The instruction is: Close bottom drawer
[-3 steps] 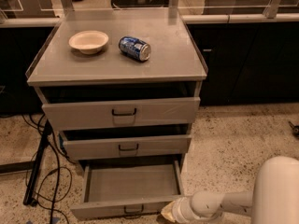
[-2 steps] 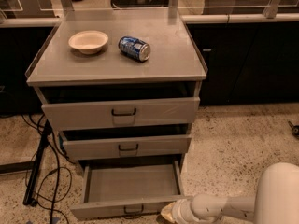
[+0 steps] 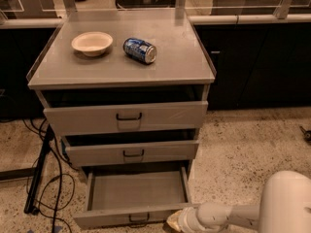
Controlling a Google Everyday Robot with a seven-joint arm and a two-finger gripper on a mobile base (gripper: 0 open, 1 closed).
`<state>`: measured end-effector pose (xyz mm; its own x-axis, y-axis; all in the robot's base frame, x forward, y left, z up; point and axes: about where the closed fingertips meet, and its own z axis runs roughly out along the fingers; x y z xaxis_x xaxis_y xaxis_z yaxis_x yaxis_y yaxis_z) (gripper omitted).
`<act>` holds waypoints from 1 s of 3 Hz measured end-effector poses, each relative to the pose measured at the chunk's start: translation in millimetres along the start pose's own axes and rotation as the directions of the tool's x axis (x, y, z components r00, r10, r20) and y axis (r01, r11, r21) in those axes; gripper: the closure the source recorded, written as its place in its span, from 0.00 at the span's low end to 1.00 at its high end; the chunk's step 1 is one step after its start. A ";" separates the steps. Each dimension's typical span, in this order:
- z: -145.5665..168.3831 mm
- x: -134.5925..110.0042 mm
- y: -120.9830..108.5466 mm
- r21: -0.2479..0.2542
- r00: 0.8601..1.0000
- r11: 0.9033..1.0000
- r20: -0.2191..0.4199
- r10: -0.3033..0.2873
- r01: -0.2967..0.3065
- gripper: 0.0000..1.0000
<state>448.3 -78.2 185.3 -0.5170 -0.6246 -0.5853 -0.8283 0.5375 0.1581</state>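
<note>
Bottom drawer (image 3: 137, 192): lowest of 3 in the grey-beige metal cabinet (image 3: 180, 62), standing pulled well out toward the near side. It is a long, shallow, rectangular tray with a smooth matte base and a low front panel carrying a small dark pull handle (image 3: 139, 218). Gripper (image 3: 175, 220): low at near right, tan tip at the drawer's right front corner. Its opening and any hold cannot be told. Speckled stone floor (image 3: 243, 144) beneath.

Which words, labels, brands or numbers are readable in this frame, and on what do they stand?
None can be read.
On the blue can lying on the cabinet top: printing too blurred to read.
On the bowl: no markings visible.
On the hand, at the right front corner of the open bottom drawer: no label visible.
</note>
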 end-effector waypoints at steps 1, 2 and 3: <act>0.0 0.0 0.0 0.000 1.000 1.000 0.000 0.000 0.000 0.57; 0.1 0.0 0.0 0.000 1.000 1.000 0.000 0.000 0.000 0.34; 3.4 -2.7 -4.9 0.021 1.000 1.000 0.009 -0.016 0.016 0.11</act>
<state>454.4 -77.2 183.4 -0.5018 -0.6278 -0.5950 -0.8315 0.5396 0.1320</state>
